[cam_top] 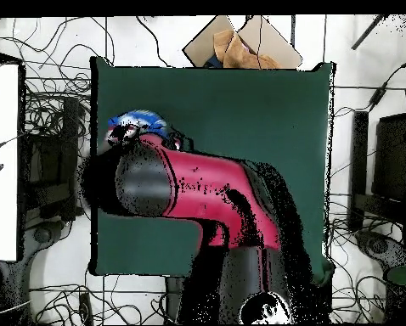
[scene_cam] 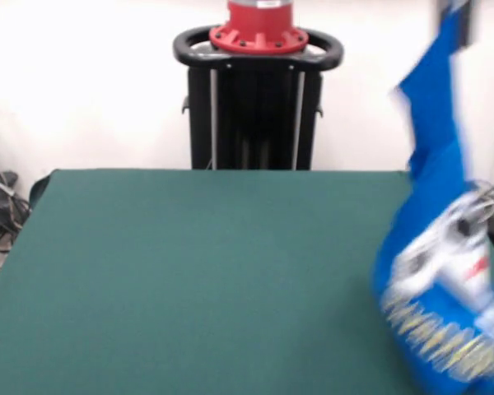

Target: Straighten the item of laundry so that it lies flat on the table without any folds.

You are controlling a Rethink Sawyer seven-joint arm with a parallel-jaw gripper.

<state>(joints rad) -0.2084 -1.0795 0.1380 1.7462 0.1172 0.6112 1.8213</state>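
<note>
The item of laundry [scene_cam: 445,271], a bright blue T-shirt with a white-grey print and yellow lettering, hangs in the air at the right side of the table [scene_cam: 189,271]. It dangles in a long bunched drape, its lower part over the table's right edge and blurred. Its top corner runs up to my gripper [scene_cam: 459,11], a dark shape at the picture's top edge that is shut on the cloth. From overhead, the red arm [cam_top: 198,182] reaches across the table [cam_top: 240,110] to its left edge, where a bit of the item of laundry [cam_top: 138,121] shows past the arm's end.
The black pedestal [scene_cam: 255,99] stands behind the table's far edge. Cables [scene_cam: 0,206] lie on the floor at the left. Overhead, a cardboard box [cam_top: 240,47] sits beyond the table's top edge, a white board [cam_top: 2,161] lies at the left, and dark equipment [cam_top: 393,170] at the right.
</note>
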